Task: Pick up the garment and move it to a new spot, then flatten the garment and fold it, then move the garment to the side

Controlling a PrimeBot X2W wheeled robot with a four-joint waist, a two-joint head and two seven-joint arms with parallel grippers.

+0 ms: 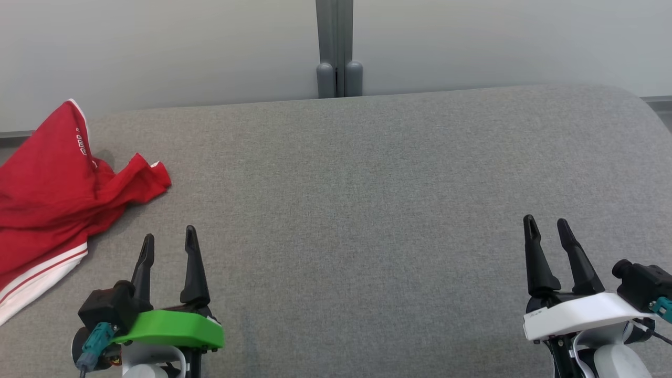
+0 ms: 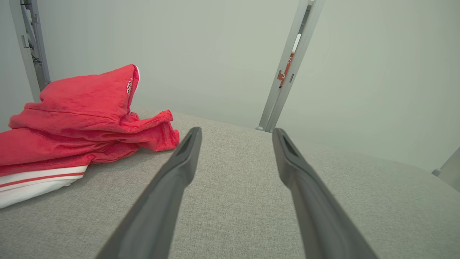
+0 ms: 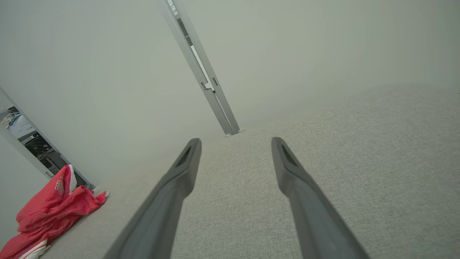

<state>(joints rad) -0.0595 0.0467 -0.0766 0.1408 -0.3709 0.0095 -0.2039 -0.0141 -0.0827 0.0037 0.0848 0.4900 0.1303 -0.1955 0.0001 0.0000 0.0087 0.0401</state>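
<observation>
A red garment (image 1: 50, 194) with white trim lies crumpled at the far left of the grey fabric surface (image 1: 367, 210), one part propped up against the wall. From the left wrist it is the red heap (image 2: 82, 118) to the left, and from the right wrist a small red pile (image 3: 50, 212) at the lower left. My left gripper (image 1: 169, 239) stands open at the lower left, just right of the garment and apart from it, nothing between its fingers (image 2: 187, 154). My right gripper (image 1: 546, 223) is open at the lower right, far from the garment, fingers (image 3: 188, 162) empty.
A pale wall runs along the back edge of the surface, with a grey vertical post (image 1: 338, 47) at its middle. The surface's right back corner is rounded (image 1: 630, 97). The garment hangs over the left edge.
</observation>
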